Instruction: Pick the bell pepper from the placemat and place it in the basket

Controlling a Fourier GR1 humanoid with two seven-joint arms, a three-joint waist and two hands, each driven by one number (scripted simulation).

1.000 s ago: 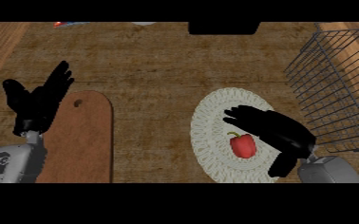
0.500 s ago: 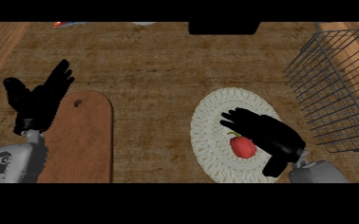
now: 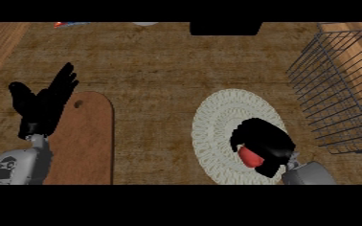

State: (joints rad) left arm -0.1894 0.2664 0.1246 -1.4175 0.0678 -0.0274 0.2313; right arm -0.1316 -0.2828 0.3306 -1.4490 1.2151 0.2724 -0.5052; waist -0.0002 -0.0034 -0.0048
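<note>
Wooden bench [image 3: 163, 72]: carries everything listed here.
Wire basket [image 3: 332, 91]: at my far right, running off the edge of view.
Wooden cutting board [image 3: 88, 143]: at my left, lying flat.
Round woven placemat [image 3: 219, 119]: pale, between board and basket, apart from both.
My left hand [image 3: 42, 103]: fingers straight and up, holding nothing, over the board's left edge.
My right hand [image 3: 265, 141]: over the placemat's lower right part, fingers curled round the pepper.
Red bell pepper [image 3: 250, 157]: on the placemat, tucked under my right hand, only its lower left side showing.
</note>
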